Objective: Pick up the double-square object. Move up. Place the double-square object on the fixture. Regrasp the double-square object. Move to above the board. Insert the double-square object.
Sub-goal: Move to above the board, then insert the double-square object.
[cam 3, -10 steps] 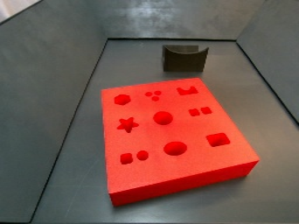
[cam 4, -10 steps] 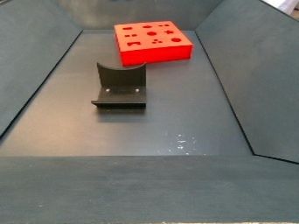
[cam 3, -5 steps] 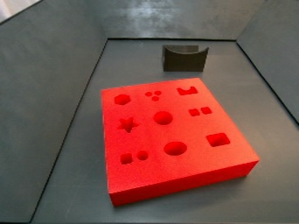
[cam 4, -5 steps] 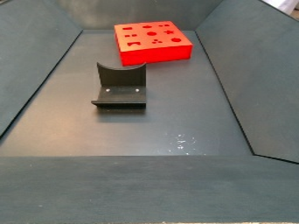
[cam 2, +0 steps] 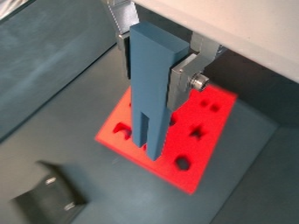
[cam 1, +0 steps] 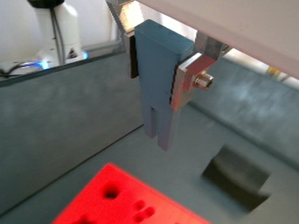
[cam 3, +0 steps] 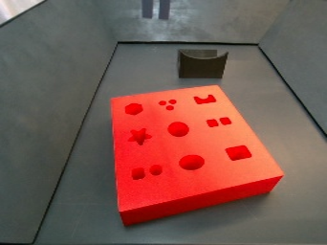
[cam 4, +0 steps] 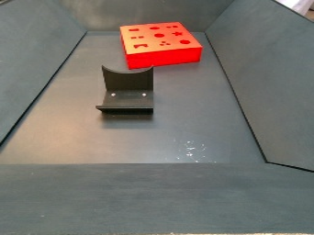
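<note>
**Blue-grey peg clamped upright, high over the red board**

The gripper [cam 2: 158,74] is closed on the double-square object [cam 2: 149,92], its flat silver finger [cam 2: 184,77] pressed against the bar's side in both wrist views. The peg is a long, slim, matte blue-grey bar hanging vertically, with a narrow slot splitting its lower end into two prongs (these also peek in at the top edge of a side view [cam 3: 155,9]). Beneath it lies the board [cam 3: 192,153], a thick bright red square slab with star, circle, hexagon and square recesses. The fixture [cam 4: 125,90], a dark L-shaped bracket with a curved notch, stands apart from the board on the smooth grey floor [cam 4: 160,138].
</note>
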